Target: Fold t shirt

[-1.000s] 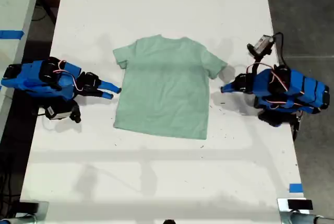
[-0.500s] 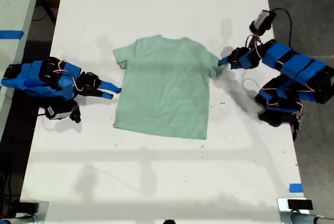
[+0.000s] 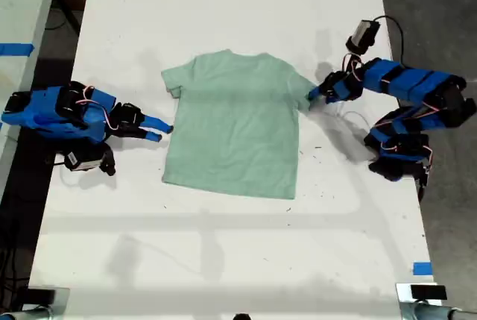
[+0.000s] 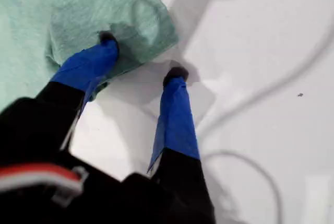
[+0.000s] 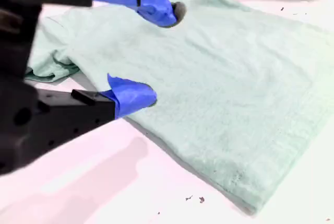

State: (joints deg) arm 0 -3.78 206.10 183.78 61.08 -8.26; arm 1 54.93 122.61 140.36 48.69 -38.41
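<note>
Since the earlier frame, first end effector (image 4: 141, 57) reached the shirt (image 3: 238, 122) sleeve: released, one fingertip on cloth, one on tabletop (image 3: 223, 260). Second end effector (image 5: 156, 51), released, waits beside the opposite edge.

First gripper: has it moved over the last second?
Yes. My first gripper rose toward the exterior view's top, from beside the t shirt's side edge to its sleeve.

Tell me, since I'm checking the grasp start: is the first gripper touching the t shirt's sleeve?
Touching. In the first wrist view, one fingertip of my first gripper presses on the t shirt sleeve; the other rests on the bare table, jaws open.
</note>
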